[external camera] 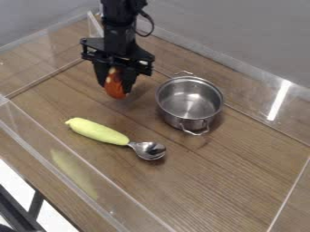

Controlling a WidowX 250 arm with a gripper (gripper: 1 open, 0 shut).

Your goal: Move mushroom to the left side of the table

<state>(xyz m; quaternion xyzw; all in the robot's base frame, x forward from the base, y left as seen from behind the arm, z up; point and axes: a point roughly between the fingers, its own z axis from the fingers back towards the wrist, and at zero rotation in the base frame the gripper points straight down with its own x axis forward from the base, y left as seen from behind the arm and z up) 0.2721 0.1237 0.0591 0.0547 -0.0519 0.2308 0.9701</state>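
Observation:
The mushroom [115, 86], a small glossy orange-brown toy, hangs between the black fingers of my gripper [116, 83], which is shut on it and points straight down. It sits just above the brown wood-grain table [230, 172], left of the steel pot, in the back-middle of the tabletop. Its stem is hidden by the fingers.
A steel pot [190, 101] with small side handles stands right of the gripper. A spoon [112, 137] with a yellow handle lies toward the front, its metal bowl to the right. Low clear acrylic walls [36, 41] border the table.

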